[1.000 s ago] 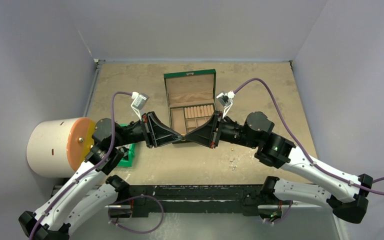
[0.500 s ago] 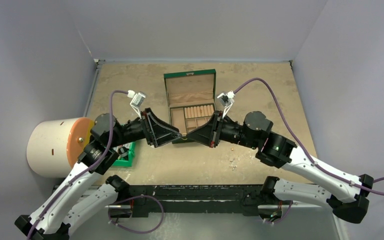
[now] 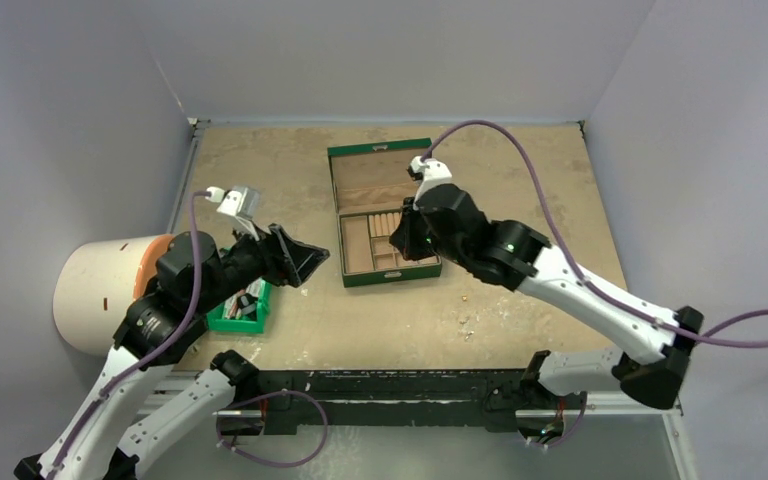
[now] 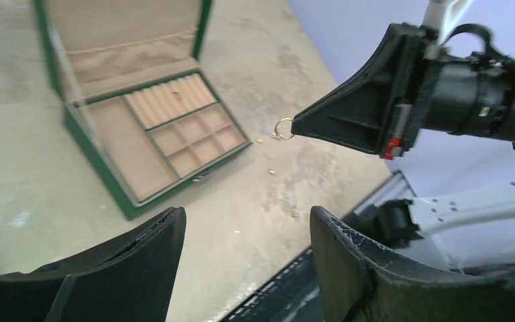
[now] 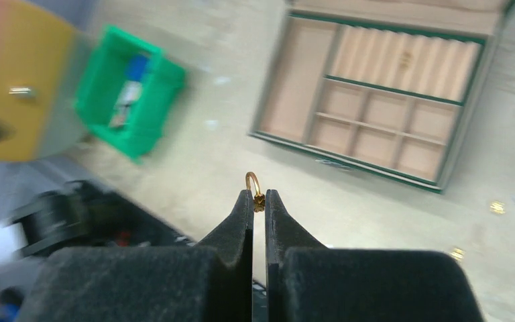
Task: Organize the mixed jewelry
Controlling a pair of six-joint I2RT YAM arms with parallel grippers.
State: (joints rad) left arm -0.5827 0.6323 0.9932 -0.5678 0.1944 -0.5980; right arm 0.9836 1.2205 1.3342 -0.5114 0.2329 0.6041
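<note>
My right gripper [image 5: 258, 198] is shut on a small gold ring [image 5: 253, 182], pinched at its very tips. In the top view that right gripper [image 3: 408, 243] hangs over the front of the open green box [image 3: 380, 185], whose tan compartments [image 5: 298, 74] look bare but for a small gold piece in the ring rolls. The left wrist view shows the ring [image 4: 283, 128] at the right gripper's tip, in the air beyond the box [image 4: 124, 151]. My left gripper [image 3: 310, 262] is open and holds nothing, left of the box. Loose gold pieces [image 3: 468, 297] and a silver piece [image 3: 467, 325] lie on the table, right of the box.
A small green bin [image 3: 240, 310] with dark items sits near the left arm. A white cylinder with an orange face [image 3: 110, 290] lies at the far left. Grey walls close the table's back and sides.
The two gripper tips were touching in front of the box. My left gripper has opened and drawn back to the left. My right gripper kept the ring and swung down over the box.
</note>
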